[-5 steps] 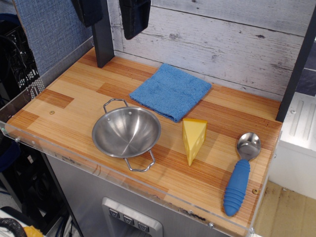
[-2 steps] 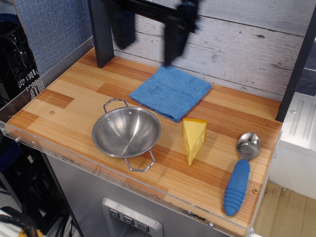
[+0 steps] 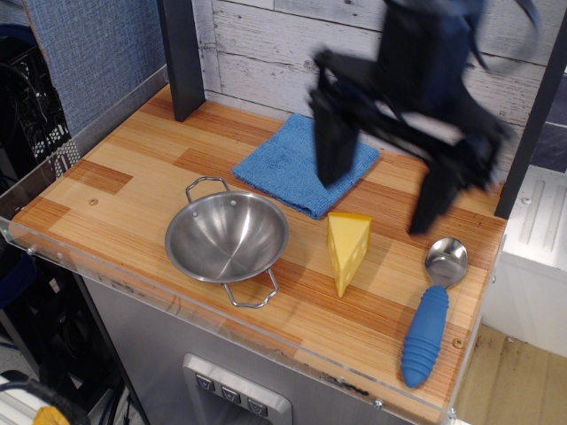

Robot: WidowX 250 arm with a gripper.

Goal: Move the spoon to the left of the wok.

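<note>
My fingers (image 3: 383,186) hang spread open and empty, blurred, above the spoon (image 3: 432,308); it lies at the right near edge of the surface (image 3: 133,190), well right of the wok (image 3: 227,236); stiff, probably light; its ribbed blue handle looks grippier than the slick metal bowl.

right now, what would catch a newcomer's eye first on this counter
The blurred dark gripper dominates, hanging open above the right half of the counter, near the blue cloth at the back. Below it, the yellow cheese wedge stands mid-counter, with the shiny wok to its left and the blue-handled spoon at the right edge.
</note>
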